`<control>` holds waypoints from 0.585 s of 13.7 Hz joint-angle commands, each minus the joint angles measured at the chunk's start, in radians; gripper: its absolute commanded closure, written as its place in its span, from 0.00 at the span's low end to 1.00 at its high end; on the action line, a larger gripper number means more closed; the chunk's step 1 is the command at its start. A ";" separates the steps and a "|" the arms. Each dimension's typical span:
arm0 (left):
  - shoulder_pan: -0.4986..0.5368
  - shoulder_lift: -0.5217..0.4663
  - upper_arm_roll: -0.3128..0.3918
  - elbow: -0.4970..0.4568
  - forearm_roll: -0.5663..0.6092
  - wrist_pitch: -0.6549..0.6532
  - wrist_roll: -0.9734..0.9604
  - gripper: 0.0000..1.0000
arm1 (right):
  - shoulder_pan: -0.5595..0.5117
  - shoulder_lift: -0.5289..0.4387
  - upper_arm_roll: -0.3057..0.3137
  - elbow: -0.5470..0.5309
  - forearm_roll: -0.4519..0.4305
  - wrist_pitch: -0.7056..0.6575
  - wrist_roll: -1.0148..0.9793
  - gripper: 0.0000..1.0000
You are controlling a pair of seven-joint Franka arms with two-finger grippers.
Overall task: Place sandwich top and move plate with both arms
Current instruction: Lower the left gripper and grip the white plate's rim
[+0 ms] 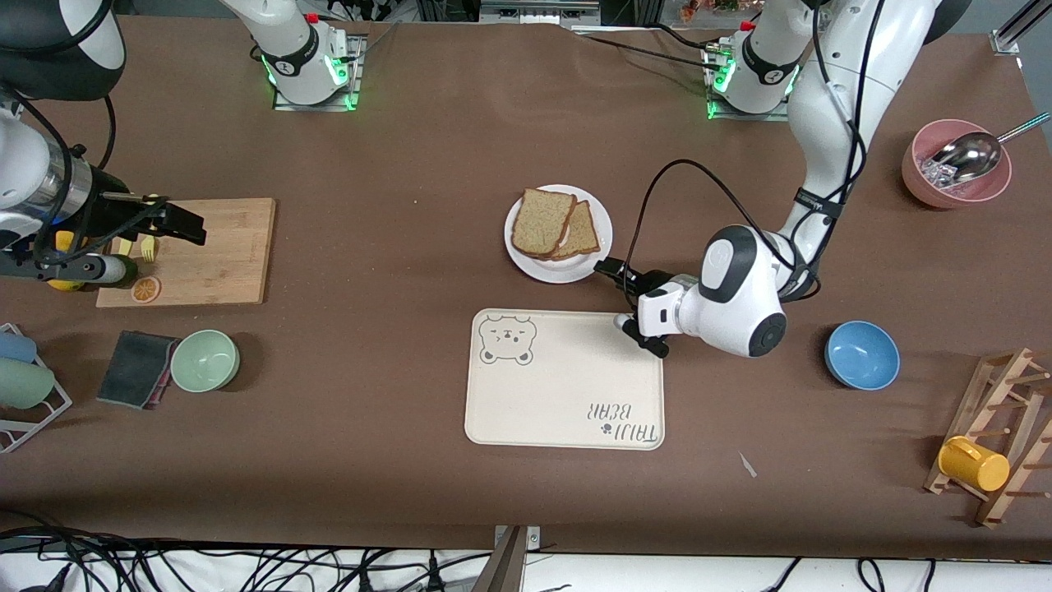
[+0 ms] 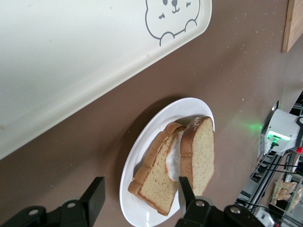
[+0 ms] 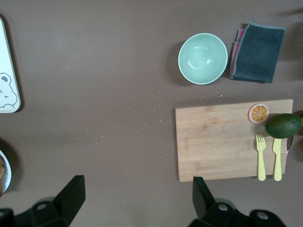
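The white plate (image 1: pixel 567 267) stands mid-table, just farther from the front camera than the cream tray. On it the sandwich top (image 1: pixel 541 220) lies skewed over a second slice (image 1: pixel 585 234). In the left wrist view the plate (image 2: pixel 137 198) holds the sandwich top (image 2: pixel 199 151) and the other slice (image 2: pixel 156 182), with egg white (image 2: pixel 173 156) between them. My left gripper (image 1: pixel 622 298) is open at the plate's edge toward the left arm's end. In its wrist view the gripper (image 2: pixel 140 198) has the rim between its fingers. My right gripper (image 1: pixel 187 224) is open over the wooden board's edge and waits; it also shows in the right wrist view (image 3: pixel 137 198).
The bear tray (image 1: pixel 567 411) lies nearer the camera than the plate. A wooden board (image 1: pixel 222 255) with a fork, a knife, an orange slice and a lime, a green bowl (image 1: pixel 205 359) and a cloth (image 1: pixel 136 368) are at the right arm's end. A blue bowl (image 1: pixel 861 353), a pink bowl (image 1: pixel 957 185) and a cup rack (image 1: pixel 998 436) are at the left arm's end.
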 commanded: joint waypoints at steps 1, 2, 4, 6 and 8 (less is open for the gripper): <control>-0.011 -0.006 0.001 -0.064 -0.055 0.095 0.140 0.30 | 0.008 -0.015 0.002 -0.011 0.005 0.011 0.010 0.00; -0.013 -0.006 0.001 -0.094 -0.101 0.121 0.200 0.29 | 0.012 -0.015 0.002 -0.012 0.002 0.011 0.012 0.00; -0.028 -0.005 0.001 -0.141 -0.183 0.181 0.291 0.29 | 0.012 -0.015 0.002 -0.012 0.004 0.011 0.012 0.00; -0.039 -0.005 0.001 -0.158 -0.191 0.215 0.317 0.33 | 0.012 -0.020 0.002 -0.012 0.004 0.016 0.009 0.00; -0.056 -0.005 0.001 -0.175 -0.192 0.249 0.329 0.40 | 0.012 -0.018 0.002 -0.012 0.005 0.017 0.009 0.00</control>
